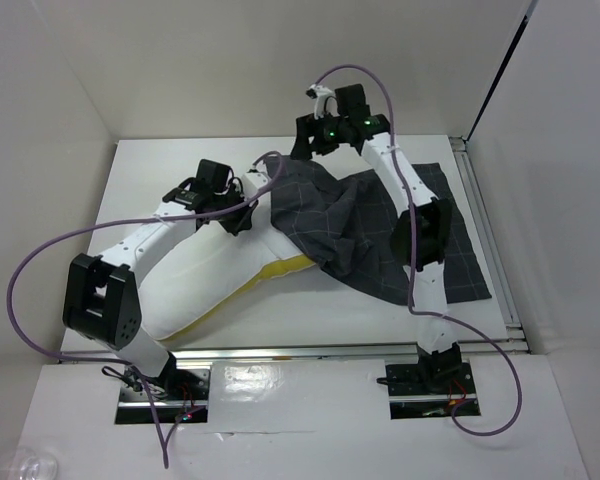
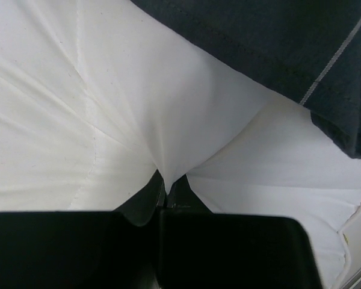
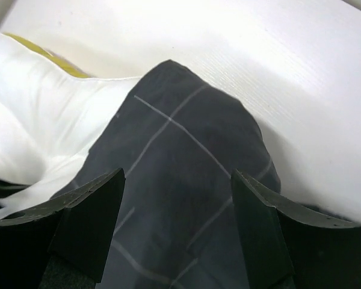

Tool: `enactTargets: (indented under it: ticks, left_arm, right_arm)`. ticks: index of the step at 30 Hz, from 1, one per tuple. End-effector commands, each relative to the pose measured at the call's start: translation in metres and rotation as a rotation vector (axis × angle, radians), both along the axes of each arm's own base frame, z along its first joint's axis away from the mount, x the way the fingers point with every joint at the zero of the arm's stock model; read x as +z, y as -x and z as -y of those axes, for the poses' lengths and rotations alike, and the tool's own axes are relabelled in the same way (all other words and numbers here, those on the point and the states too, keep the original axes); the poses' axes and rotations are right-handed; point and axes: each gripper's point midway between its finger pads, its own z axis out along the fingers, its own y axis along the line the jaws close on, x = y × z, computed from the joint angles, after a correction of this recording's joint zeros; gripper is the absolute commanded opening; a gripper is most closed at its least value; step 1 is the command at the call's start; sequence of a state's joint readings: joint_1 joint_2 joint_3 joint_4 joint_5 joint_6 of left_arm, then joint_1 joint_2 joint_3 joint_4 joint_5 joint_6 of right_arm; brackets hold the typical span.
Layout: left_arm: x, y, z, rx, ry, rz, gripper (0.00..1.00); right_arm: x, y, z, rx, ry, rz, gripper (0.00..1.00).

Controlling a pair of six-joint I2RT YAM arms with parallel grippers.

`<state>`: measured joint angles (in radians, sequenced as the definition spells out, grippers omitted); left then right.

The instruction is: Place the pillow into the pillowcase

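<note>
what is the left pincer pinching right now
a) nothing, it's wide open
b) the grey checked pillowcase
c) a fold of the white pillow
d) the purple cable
c: in the left wrist view the left pincer is shut on a gathered fold of the white pillow, while the dark pillowcase lies beyond it, not in its grip.

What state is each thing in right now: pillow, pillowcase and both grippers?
Dark charcoal-grey checked fabric pillowcase: wrinkled, humped up at one end.
Soft white padded pillow with a yellow edge band: mostly uncovered, one end under the pillowcase.
Left gripper: shut on a pinched fold of the pillow.
Right gripper: open, fingers above the pillowcase.
</note>
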<state>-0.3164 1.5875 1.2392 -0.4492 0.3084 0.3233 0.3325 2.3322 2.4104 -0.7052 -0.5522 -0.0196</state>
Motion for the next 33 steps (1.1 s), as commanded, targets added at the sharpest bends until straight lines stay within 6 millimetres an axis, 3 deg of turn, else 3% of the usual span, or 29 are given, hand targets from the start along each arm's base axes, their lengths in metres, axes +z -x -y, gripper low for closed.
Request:
enactTargets:
  ticks: [1, 3, 7, 8, 12, 14, 16, 17, 18, 20, 21, 23, 30, 33]
  left_arm:
    - [0.044, -0.011, 0.009, -0.062, 0.03, 0.176, 0.0]
    - [0.044, -0.012, 0.008, -0.068, 0.025, 0.181, 0.0]
    - [0.044, -0.013, 0.007, -0.061, 0.019, 0.183, 0.0]
    - [0.044, -0.013, 0.007, -0.061, 0.019, 0.183, 0.0]
    - [0.046, -0.011, 0.011, -0.071, 0.02, 0.183, 0.0]
    - [0.05, -0.013, 0.011, -0.07, 0.022, 0.192, 0.0]
    - [0.05, -0.013, 0.011, -0.07, 0.022, 0.192, 0.0]
    - [0.052, -0.01, 0.01, -0.07, 0.022, 0.192, 0.0]
    - [0.052, -0.01, 0.01, -0.07, 0.022, 0.192, 0.0]
    - [0.048, -0.009, 0.009, -0.077, 0.014, 0.186, 0.0]
    - [0.048, -0.009, 0.009, -0.077, 0.014, 0.186, 0.0]
    - [0.046, -0.007, 0.009, -0.077, 0.012, 0.178, 0.0]
    - [0.044, -0.015, 0.012, -0.077, 0.01, 0.172, 0.0]
    - [0.044, -0.017, 0.013, -0.071, 0.015, 0.167, 0.0]
  right_arm:
    - [0.011, 0.003, -0.046, 0.085, 0.046, 0.172, 0.79]
    - [0.0, 0.012, -0.068, 0.121, 0.087, 0.196, 0.8]
    - [-0.013, 0.022, -0.093, 0.181, 0.142, 0.249, 0.77]
    - [-0.018, 0.026, -0.099, 0.195, 0.144, 0.242, 0.73]
    - [-0.03, 0.022, -0.105, 0.193, 0.163, 0.253, 0.39]
    - [-0.045, 0.018, -0.107, 0.166, 0.192, 0.236, 0.34]
    - [-0.042, 0.005, -0.098, 0.068, 0.247, 0.268, 0.37]
    - [-0.046, 0.0, -0.094, 0.039, 0.267, 0.274, 0.53]
    - [-0.051, -0.005, -0.088, 0.003, 0.295, 0.28, 0.57]
    - [-0.049, -0.006, -0.081, -0.034, 0.275, 0.27, 0.58]
    - [-0.032, 0.0, -0.083, -0.017, 0.243, 0.29, 0.58]
    - [-0.023, 0.002, -0.079, -0.022, 0.217, 0.292, 0.58]
    - [0.001, 0.02, -0.092, 0.035, 0.154, 0.286, 0.58]
    - [0.025, 0.026, -0.099, 0.029, 0.133, 0.338, 0.59]
